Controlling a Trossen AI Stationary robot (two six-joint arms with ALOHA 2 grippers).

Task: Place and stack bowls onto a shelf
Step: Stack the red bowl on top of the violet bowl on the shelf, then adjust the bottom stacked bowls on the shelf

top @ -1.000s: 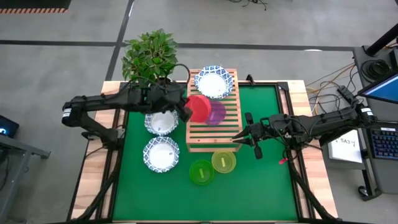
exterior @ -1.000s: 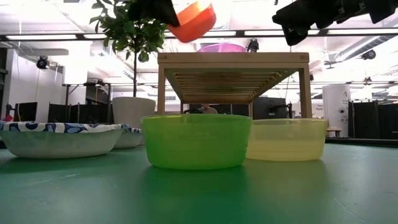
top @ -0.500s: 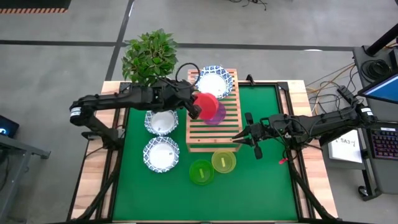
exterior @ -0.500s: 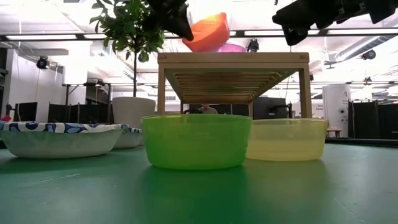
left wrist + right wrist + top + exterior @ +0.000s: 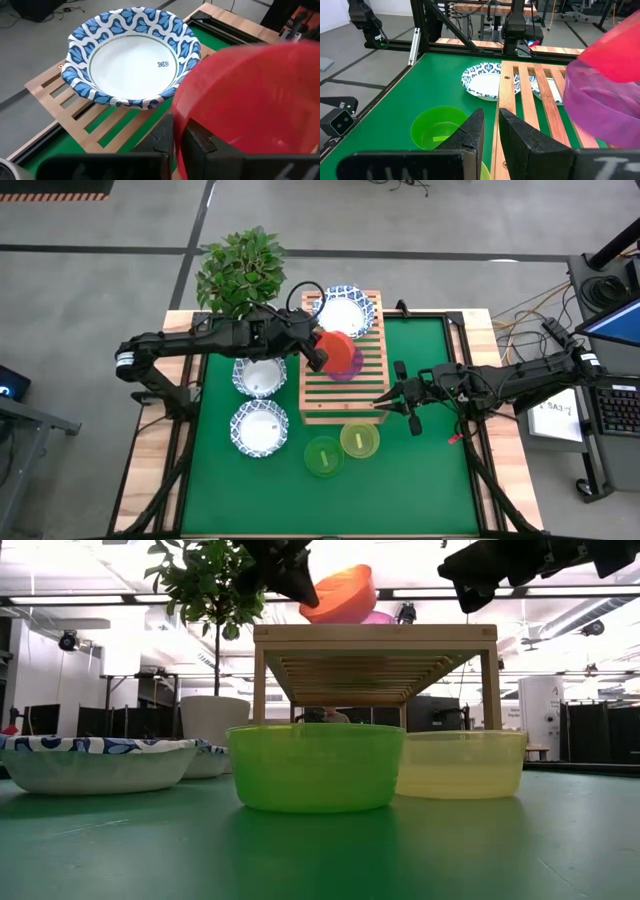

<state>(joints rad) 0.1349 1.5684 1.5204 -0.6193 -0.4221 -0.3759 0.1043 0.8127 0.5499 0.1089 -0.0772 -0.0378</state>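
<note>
My left gripper (image 5: 318, 352) (image 5: 179, 134) is shut on the red bowl (image 5: 338, 350) (image 5: 340, 592) (image 5: 250, 95). It holds the bowl tilted over the purple bowl (image 5: 352, 367) (image 5: 377, 617) (image 5: 595, 100), which stands on the light-wood slatted shelf (image 5: 338, 395) (image 5: 375, 635). One white blue-rimmed bowl (image 5: 342, 312) (image 5: 132, 60) sits on the shelf's far end. Two more white bowls (image 5: 260, 375) (image 5: 260, 428) rest on the green mat. The green bowl (image 5: 323, 457) (image 5: 315, 765) and the yellow bowl (image 5: 360, 440) (image 5: 462, 762) stand by the shelf's near end. My right gripper (image 5: 383, 401) (image 5: 491, 127) hovers at the shelf's right side, narrowly open. My left gripper pinches the red bowl's rim (image 5: 176, 117) on the side facing the table's left, one finger outside the wall and one inside. The fingers come from the left, slanting down. The bowl is tilted, its base lowered into the purple bowl's mouth; whether the two touch I cannot tell.
A leafy plant in a white pot (image 5: 240, 272) (image 5: 212, 720) stands at the table's far left corner, close behind my left arm. Bare green mat (image 5: 430, 470) lies to the right of and nearer than the shelf.
My left gripper has carried the red bowl toward the table's right, from the shelf's left edge to above the purple bowl. It came down a little, and the bowl has tipped closer to level.
</note>
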